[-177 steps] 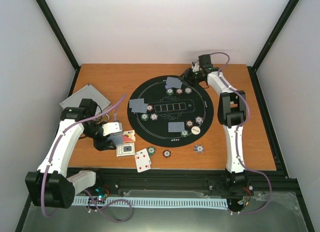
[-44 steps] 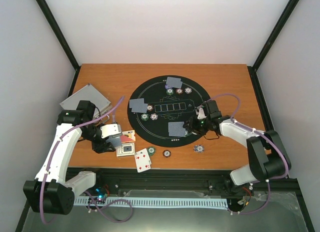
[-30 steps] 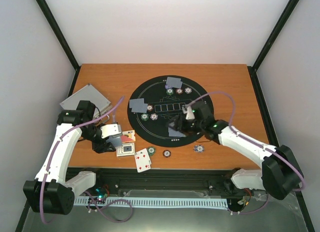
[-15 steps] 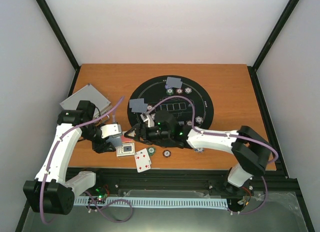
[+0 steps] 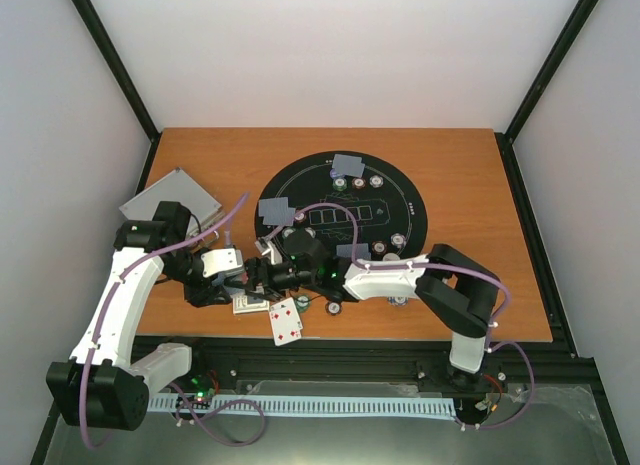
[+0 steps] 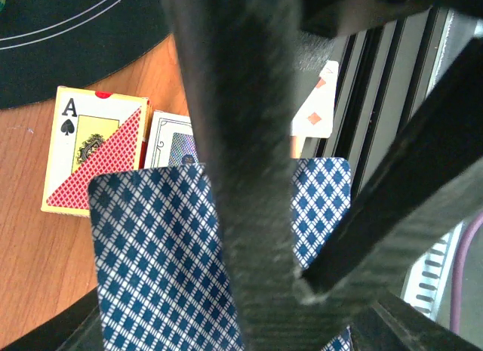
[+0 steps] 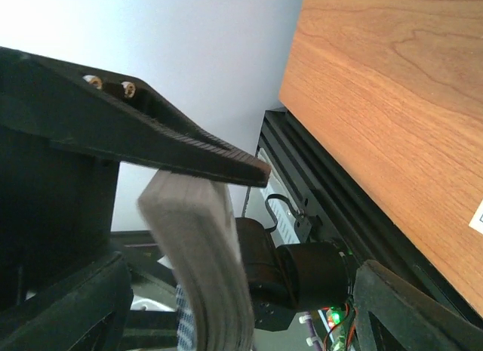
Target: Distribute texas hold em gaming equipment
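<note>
My left gripper [image 5: 230, 277] is shut on a deck of blue-diamond-backed cards [image 6: 151, 253], held well above the table's near left. My right gripper [image 5: 262, 276] has reached across to it and stands open, one finger [image 7: 189, 151] above the deck's edge [image 7: 200, 260] and the other well apart. Its black finger [image 6: 234, 140] crosses the deck in the left wrist view. Face-down cards [image 5: 349, 166] [image 5: 276, 212] lie on the black mat [image 5: 405, 200] with striped chips [image 5: 359, 183] beside them. A face-up red-pip card [image 5: 285, 320], a green chip [image 5: 302, 303] and a brown chip [image 5: 332, 308] lie on the wood.
A card box with an ace of spades [image 6: 90, 151] lies under the deck, next to a second box [image 6: 172, 143]. The silver case [image 5: 170, 197] sits at the far left. My right arm [image 5: 400, 273] stretches over the mat's near edge. The black rail [image 5: 350, 360] borders the table.
My right arm swung left from the mat's far right side over to the deck in the left gripper, and its jaws opened wider. The left arm stayed put.
</note>
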Robot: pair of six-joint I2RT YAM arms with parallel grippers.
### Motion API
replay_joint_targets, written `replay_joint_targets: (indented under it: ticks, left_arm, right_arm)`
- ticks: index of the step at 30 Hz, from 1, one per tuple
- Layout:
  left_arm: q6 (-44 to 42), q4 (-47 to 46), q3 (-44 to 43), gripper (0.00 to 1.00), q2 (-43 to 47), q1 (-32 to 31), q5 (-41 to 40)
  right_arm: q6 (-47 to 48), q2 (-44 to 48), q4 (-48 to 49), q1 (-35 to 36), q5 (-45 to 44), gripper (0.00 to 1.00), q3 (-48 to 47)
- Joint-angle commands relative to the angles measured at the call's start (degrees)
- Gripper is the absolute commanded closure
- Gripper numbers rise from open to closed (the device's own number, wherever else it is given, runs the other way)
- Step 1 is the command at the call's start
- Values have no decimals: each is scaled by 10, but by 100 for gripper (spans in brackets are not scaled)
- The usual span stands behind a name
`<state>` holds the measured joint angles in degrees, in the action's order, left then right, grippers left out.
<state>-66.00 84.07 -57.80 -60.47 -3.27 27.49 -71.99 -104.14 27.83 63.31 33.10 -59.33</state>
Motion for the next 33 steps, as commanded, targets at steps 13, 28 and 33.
replay_joint_targets:
  ticks: [13,28,33]
  left_arm:
    - [-14,22,-30,99,8,2,13]
    - [-14,25,-37,99,6,1,19]
    - [-13,25,-38,99,5,1,15]
  right_arm:
    - [-40,-90,62,-11,35,25,-26]
    - [18,-4,-11,-57,9,41,45]
    - [25,25,-19,-57,0,59,44]
